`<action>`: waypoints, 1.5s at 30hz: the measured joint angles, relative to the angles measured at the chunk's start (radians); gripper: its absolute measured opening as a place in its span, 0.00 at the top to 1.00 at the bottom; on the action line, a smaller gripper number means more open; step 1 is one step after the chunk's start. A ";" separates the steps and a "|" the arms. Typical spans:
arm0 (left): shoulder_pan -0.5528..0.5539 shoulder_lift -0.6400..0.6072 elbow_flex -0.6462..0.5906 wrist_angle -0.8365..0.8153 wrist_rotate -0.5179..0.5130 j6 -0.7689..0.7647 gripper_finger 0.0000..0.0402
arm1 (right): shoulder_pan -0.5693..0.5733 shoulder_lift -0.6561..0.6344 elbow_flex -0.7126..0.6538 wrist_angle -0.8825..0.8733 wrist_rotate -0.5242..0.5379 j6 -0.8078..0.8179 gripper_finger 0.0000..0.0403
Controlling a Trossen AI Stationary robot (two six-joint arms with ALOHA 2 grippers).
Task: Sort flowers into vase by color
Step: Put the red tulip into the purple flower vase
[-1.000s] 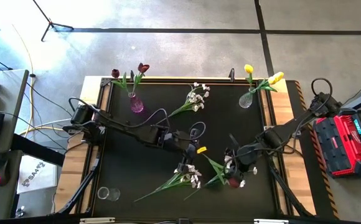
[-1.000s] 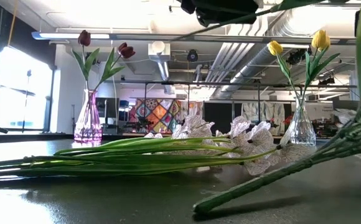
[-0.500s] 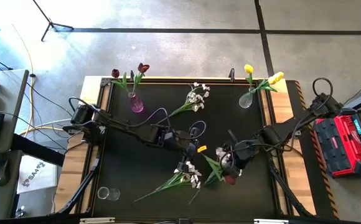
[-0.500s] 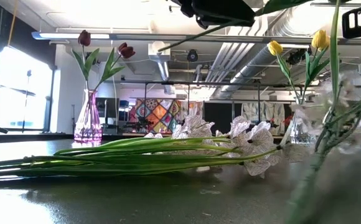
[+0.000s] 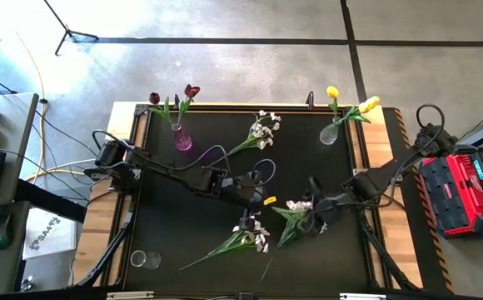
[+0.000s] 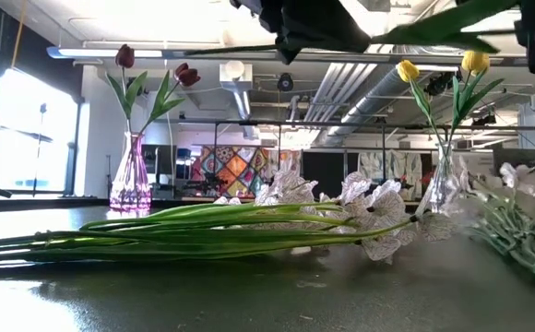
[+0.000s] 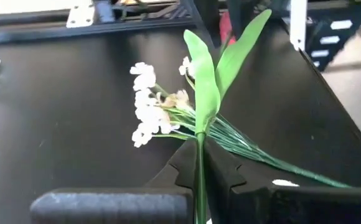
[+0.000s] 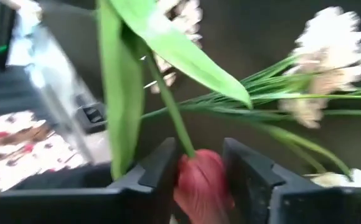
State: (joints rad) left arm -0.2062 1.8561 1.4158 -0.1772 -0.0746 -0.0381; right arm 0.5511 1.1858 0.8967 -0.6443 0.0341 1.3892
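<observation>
A maroon tulip, its head (image 8: 199,180) dark red, hangs above the table's middle between my two grippers. My left gripper (image 7: 200,146) (image 5: 258,198) is shut on its green stem. My right gripper (image 8: 196,149) (image 5: 311,221) is open, with the head between its fingers. Two maroon tulips stand in the purple vase (image 5: 181,140) at the far left. Two yellow tulips stand in the clear vase (image 5: 329,133) at the far right. White sprays lie flat on the table: one at the far middle (image 5: 262,129), one at the near middle (image 5: 250,237) and one under my right gripper (image 5: 298,205). My left gripper pinches the tulip's stem (image 7: 200,158) between its two fingers, just below where the leaves (image 7: 208,87) branch off. The fingers come about level from the table's left and lie along the stem. The tulip is lifted clear and roughly level. My right gripper has the tulip's head between its parted fingers (image 8: 246,168); I cannot tell whether they touch it.
A small clear glass (image 5: 146,259) stands near the table's near left corner. The near spray's long stems (image 6: 157,231) stretch across the table's near middle. A red case (image 5: 462,192) sits beyond the table's right edge.
My right gripper has gone toward the far edge and toward my left gripper, carrying the tulip's head along; the stem now lies more level. The white spray beneath it has swung round and now lies further toward the far edge.
</observation>
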 joint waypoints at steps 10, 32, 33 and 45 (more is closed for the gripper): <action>0.071 -0.017 -0.001 0.001 -0.013 -0.142 1.00 | 0.114 -0.016 0.000 -0.101 0.317 0.088 0.64; 0.160 -0.204 -0.001 0.446 0.013 -0.310 1.00 | 0.296 -0.272 0.000 0.313 0.987 -0.600 0.64; 0.161 -0.208 -0.001 0.463 0.013 -0.310 1.00 | 0.296 -0.272 0.000 0.372 0.992 -0.681 0.64; 0.158 -0.238 0.000 0.626 -0.005 -0.248 1.00 | 0.234 -0.273 0.000 0.978 1.012 -1.367 0.64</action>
State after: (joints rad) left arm -0.0485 1.6181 1.4155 0.4483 -0.0795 -0.2863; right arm 0.7849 0.9127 0.8963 0.3334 1.0462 0.0226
